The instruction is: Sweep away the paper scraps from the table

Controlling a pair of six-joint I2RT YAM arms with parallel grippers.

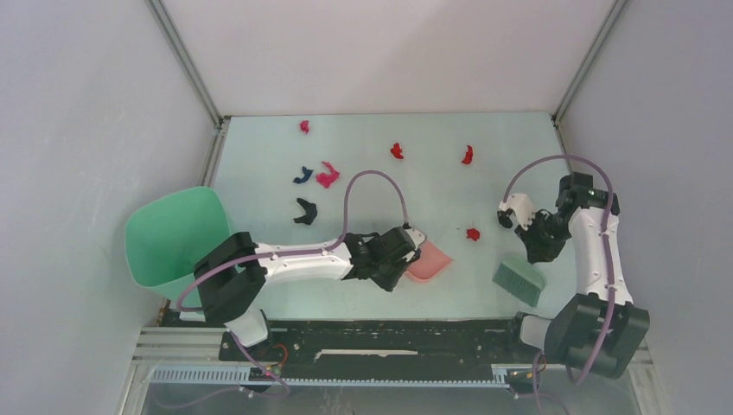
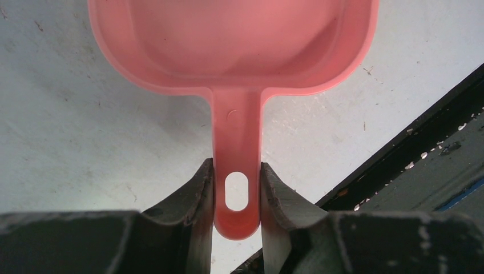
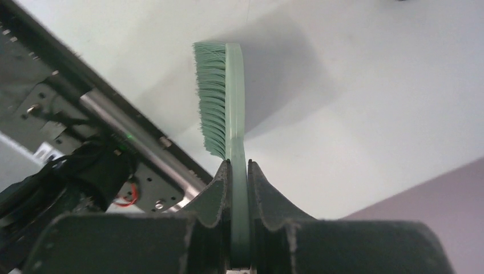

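Observation:
Several paper scraps lie on the pale table (image 1: 380, 294): red ones far left (image 1: 304, 126), mid (image 1: 397, 151), right (image 1: 468, 155) and nearer (image 1: 473, 233), a magenta one (image 1: 328, 175), a dark blue one (image 1: 302, 175) and a black one (image 1: 304, 211). My left gripper (image 1: 413, 249) is shut on the handle of the pink dustpan (image 1: 430, 262); in the left wrist view the handle (image 2: 237, 171) sits between the fingers (image 2: 237, 191). My right gripper (image 1: 538, 252) is shut on the green brush (image 1: 519, 279); its bristles (image 3: 212, 103) show in the right wrist view, above the gripper (image 3: 238, 171).
A darker green round bin (image 1: 173, 238) stands at the table's left edge. A black metal rail (image 1: 380, 337) runs along the near edge by the arm bases. Grey walls close in the back and both sides.

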